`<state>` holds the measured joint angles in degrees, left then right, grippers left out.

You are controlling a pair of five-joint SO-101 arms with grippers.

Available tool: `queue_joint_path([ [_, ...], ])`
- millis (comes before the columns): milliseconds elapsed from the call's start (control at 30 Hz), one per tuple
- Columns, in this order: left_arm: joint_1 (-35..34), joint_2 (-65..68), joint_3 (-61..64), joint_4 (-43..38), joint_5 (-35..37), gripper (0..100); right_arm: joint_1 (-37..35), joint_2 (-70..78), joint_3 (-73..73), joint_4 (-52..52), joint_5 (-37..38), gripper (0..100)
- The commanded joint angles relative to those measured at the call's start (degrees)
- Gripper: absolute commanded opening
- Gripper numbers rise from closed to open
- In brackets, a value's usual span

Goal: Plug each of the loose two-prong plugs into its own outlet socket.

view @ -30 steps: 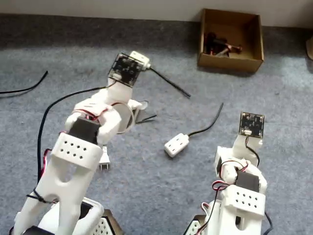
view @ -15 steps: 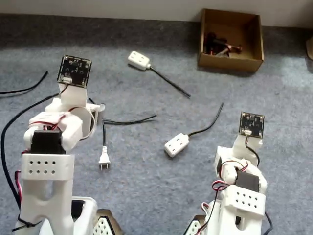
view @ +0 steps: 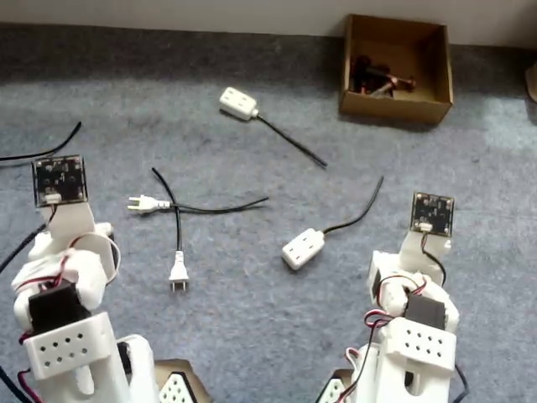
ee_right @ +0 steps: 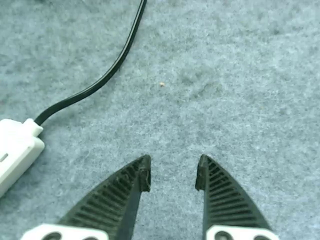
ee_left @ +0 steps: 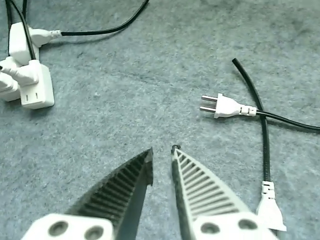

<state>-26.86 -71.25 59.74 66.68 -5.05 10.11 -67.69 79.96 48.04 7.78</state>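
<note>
Two white two-prong plugs on black cords lie on the grey carpet: one plug (view: 141, 203) (ee_left: 225, 106) on its side, the other plug (view: 178, 275) (ee_left: 270, 212) nearer the front. One white outlet socket (view: 238, 102) rests far back, a second outlet socket (view: 303, 248) (ee_right: 15, 152) at mid-carpet. My left gripper (ee_left: 161, 151) hovers over bare carpet short of the first plug, open by a narrow gap and holding nothing. My right gripper (ee_right: 172, 172) is open and holding nothing, beside the second socket and its cord (ee_right: 100, 80).
A cardboard box (view: 394, 67) with small parts stands at the back right. A white power strip (ee_left: 27, 75) with plugs in it lies beyond my left gripper. The left arm (view: 59, 277) and right arm (view: 419, 285) sit at the front corners.
The left arm has pulled back from the far middle to the front left, uncovering the first plug lying free on the carpet. The right arm has not moved.
</note>
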Motion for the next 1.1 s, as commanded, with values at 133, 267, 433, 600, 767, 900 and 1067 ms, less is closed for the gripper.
queue_joint_path([
  [133, -4.97, -12.62, 6.73, 0.26, -3.96, 0, -1.36, -1.19, -2.07, 3.65, 0.7, 15.4],
  [267, -4.97, -12.88, 7.96, 0.26, -4.22, 1, -6.37, -1.19, -5.93, 8.57, 0.7, 15.4],
  [433, -5.05, -12.88, 8.22, 0.7, -4.22, 1, -17.19, -1.19, -13.49, 16.66, 0.7, 15.4],
  [600, -9.01, -12.88, 8.22, 0.44, -4.22, 1, -29.41, -0.84, -23.78, 26.24, 0.53, 15.4],
  [767, -9.71, -12.79, 9.27, 0.35, -6.42, 1, -39.08, 0.22, -31.34, 30.73, 0.62, 15.4],
  [900, -9.71, -12.79, 10.07, 0.35, -6.59, 1, -42.07, 8.57, -37.85, 33.89, 0.35, 15.4],
  [1067, -10.15, -12.88, 10.07, 0.7, -6.59, 1, -43.47, 20.62, -44.62, 33.63, 0.62, 15.4],
])
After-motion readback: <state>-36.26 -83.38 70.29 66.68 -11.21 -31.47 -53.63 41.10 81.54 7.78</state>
